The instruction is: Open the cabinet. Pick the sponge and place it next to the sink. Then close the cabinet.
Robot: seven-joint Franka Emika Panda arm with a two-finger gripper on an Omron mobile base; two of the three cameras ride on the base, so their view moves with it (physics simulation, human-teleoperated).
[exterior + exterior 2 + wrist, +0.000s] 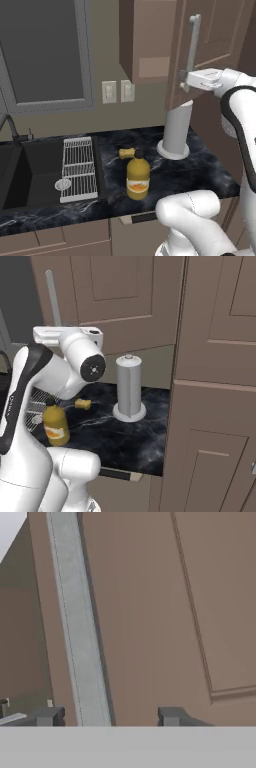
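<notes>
Up close, the hand view shows the gripper (106,716) with its two fingertips (49,716) straddling the cabinet's (150,612) silver bar handle (80,627), jaws part-open with a gap on the right, not clamped. At centre of the left base view lie one sponge (126,152), one yellow-orange bottle (137,177) and one paper-towel roll (177,130); the sink (35,170) with its wire rack (78,169) sits lower left. On the wall, two switch plates (118,91).

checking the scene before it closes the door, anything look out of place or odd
Nothing odd: the sponge lies on the counter behind the bottle, next to the sink, where it should be. Nothing is spilled or tipped.
</notes>
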